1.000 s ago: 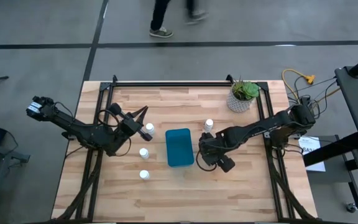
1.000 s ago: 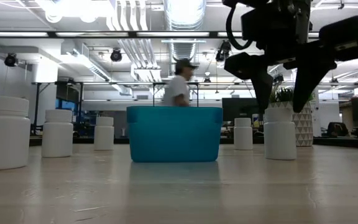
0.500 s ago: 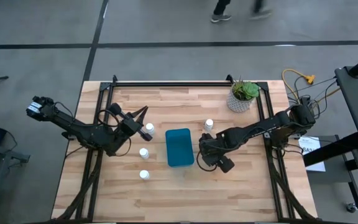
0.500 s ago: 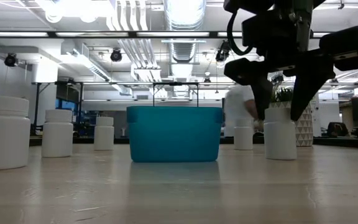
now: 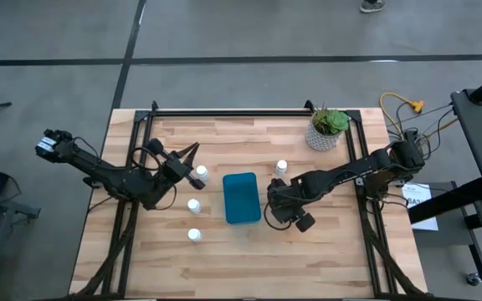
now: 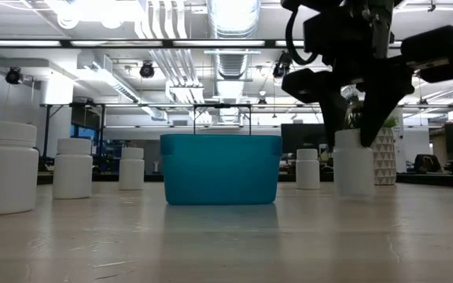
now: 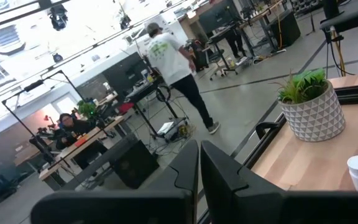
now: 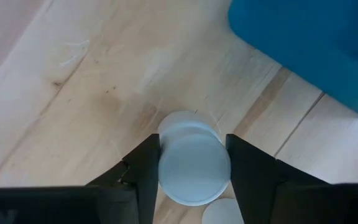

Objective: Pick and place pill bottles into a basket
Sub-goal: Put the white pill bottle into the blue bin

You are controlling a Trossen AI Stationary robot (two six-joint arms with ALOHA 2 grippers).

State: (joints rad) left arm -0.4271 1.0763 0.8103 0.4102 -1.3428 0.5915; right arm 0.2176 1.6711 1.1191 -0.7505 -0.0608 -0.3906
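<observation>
Right claw (image 8: 194, 163): closed since a second ago, fingers now straddling bottle (image 8: 193, 163) just right of basket (image 5: 241, 198).
Left claw (image 7: 199, 163): pressed together, idle beside left bottles.
Meaning: bottle grasped, lift beginning; basket apparently unfilled.
</observation>
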